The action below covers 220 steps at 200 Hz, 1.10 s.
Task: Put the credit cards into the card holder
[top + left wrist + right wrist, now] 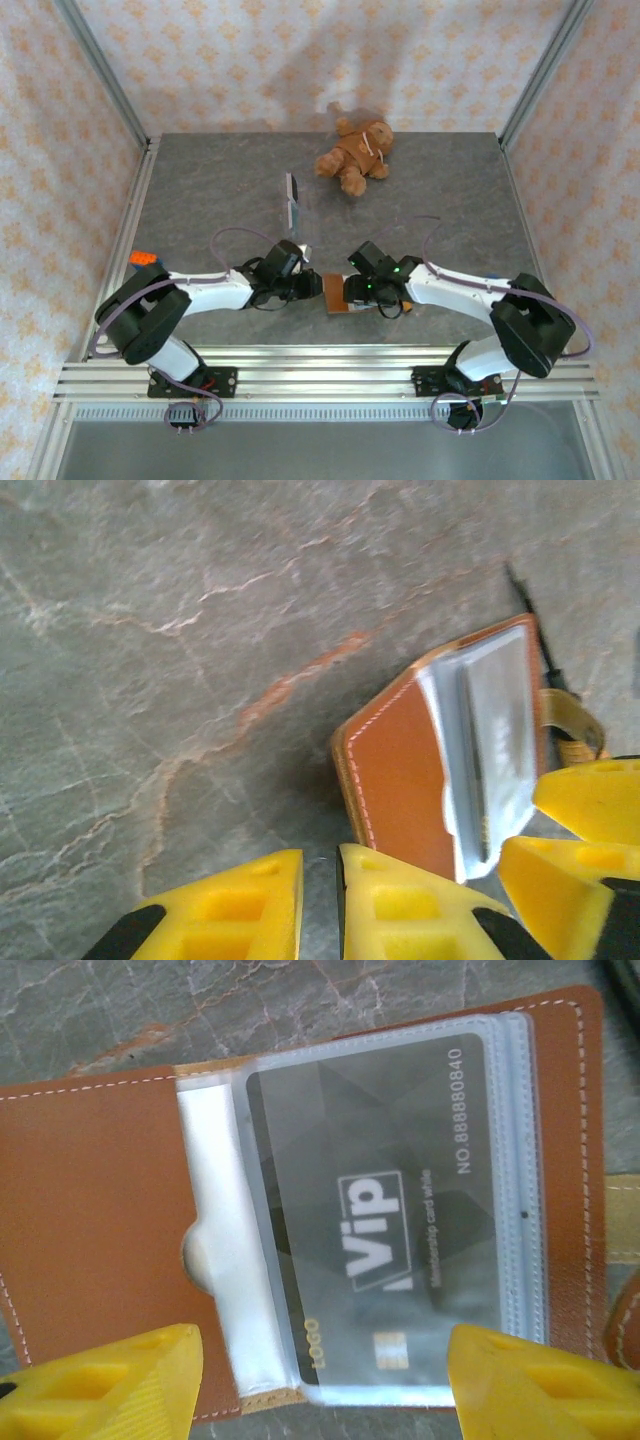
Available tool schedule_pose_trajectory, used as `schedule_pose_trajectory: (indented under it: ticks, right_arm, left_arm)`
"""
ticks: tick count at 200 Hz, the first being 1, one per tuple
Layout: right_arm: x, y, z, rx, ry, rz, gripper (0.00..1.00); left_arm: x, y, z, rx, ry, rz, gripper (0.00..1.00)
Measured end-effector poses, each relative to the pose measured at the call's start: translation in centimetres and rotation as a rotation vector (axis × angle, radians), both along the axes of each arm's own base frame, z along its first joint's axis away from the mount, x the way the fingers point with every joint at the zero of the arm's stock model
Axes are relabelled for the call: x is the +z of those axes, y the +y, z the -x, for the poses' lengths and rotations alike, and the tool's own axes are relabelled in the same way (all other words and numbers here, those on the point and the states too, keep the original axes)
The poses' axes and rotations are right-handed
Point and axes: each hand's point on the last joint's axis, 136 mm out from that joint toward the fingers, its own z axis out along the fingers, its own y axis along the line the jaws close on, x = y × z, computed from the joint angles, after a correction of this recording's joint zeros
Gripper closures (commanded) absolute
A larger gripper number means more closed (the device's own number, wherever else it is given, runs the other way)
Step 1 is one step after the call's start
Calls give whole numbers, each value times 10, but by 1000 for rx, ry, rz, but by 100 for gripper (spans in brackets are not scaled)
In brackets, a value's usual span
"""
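Right gripper (322,1385) gapes wide astride one open brown stitched-leather card holder (90,1210), one dark grey VIP card (380,1210) behind its clear plastic, left gripper (320,900) nearly closed with nothing seen between, two flat rectangular cards (292,200) loose mid-table (200,190).

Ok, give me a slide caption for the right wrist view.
Open right claw over the card holder, a dark VIP card in its clear sleeve.
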Motion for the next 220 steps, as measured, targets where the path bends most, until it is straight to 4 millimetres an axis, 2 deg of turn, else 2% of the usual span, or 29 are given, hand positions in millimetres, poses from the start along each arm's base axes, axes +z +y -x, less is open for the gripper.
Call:
schedule_pose_trajectory:
  ticks: [19,41,66,96,119,142,192,220]
  right_arm:
    - [6,-5,-2,4,-17,8,36]
    - [6,-11,-4,-2,-20,28,37]
    - [5,-14,-4,-1,-24,43,37]
    - [5,-17,-6,-4,-38,59,38]
    - [4,-19,-9,-4,-41,64,39]
    - [-1,-21,-12,-3,-36,75,40]
    - [-17,-22,-8,15,-12,78,41]
    - [-18,-20,-9,19,-13,66,43]
  left_arm:
    - [18,-4,0,-6,-38,29,82]
    - [36,-20,1,-39,-71,55,82]
    - [46,-37,4,-68,-88,82,81]
    - [24,-45,7,-83,-47,52,81]
    - [-1,-43,9,-81,-5,7,82]
    - [-16,-40,9,-75,15,-24,82]
    - [-19,-38,7,-70,13,-26,83]
    - [-20,-36,6,-64,16,-28,83]
